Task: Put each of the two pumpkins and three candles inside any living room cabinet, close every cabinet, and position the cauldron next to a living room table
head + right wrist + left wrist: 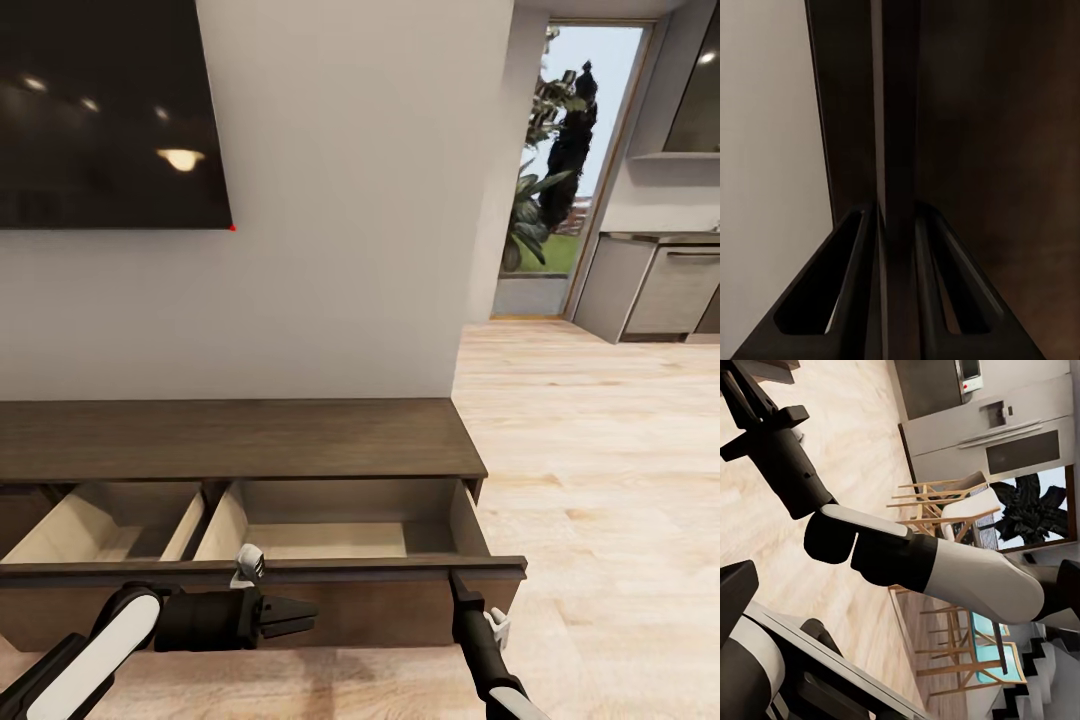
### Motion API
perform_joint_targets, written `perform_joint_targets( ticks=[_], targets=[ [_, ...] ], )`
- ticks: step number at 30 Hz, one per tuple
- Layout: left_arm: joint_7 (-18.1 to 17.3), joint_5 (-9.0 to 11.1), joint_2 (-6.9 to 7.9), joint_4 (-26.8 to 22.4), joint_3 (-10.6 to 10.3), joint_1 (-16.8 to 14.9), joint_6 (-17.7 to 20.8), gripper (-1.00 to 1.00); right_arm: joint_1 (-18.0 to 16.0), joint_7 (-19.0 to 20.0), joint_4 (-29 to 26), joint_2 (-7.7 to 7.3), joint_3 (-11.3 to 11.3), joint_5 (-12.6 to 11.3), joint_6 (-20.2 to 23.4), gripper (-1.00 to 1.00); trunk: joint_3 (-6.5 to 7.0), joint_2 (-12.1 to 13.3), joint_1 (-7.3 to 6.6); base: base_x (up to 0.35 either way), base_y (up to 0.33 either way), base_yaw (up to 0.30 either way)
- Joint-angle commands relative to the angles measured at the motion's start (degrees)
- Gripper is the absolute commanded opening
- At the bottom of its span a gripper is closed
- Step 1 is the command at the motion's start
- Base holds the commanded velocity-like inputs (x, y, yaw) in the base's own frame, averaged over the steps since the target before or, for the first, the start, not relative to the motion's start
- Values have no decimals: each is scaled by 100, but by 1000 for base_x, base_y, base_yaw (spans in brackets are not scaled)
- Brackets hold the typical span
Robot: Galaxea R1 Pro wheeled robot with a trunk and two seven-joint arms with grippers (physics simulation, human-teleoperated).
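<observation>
The right tool is gripping the open cabinet drawer's front edge — the left tool is hanging open, empty.

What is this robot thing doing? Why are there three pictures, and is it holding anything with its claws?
It is a robot with two arms, in a pretend computer world. Each arm ends in a claw with two fingers.

The big picture is from a camera on the robot's head, looking down. You see a long dark wooden cabinet by a white wall, with a wide drawer pulled open. The part of the drawer you can see has nothing in it. A black TV hangs above.

The other two pictures are from small cameras on the wrists. The right one looks along the right claw: its two fingers sit on either side of the thin top edge of the drawer's front, so it is gripping the drawer. In the head view that claw is at the same edge.

The left claw hangs in front of the drawer, holding nothing. Its camera sees the right arm and some wooden chairs.
</observation>
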Motion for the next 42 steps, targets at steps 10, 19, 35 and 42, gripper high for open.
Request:
perform_joint_targets(
  ticks=[10,19,35,42],
  targets=[
    [-17,5,4,3,-8,-5,16,100,-7,67,-5,3,41,26,17,-100,-4,-3,-2,-16,0,0],
    [-17,5,4,3,-8,-5,16,100,-7,62,-5,3,41,26,17,-100,-4,-3,-2,-21,0,0],
    [-14,5,4,3,-8,-5,16,100,-7,59,-5,4,41,26,19,100,-4,-3,-2,-45,0,0],
    [-8,5,4,3,-8,-5,16,100,-7,59,-5,5,41,26,18,100,-4,-3,-2,-23,0,0]
  ],
)
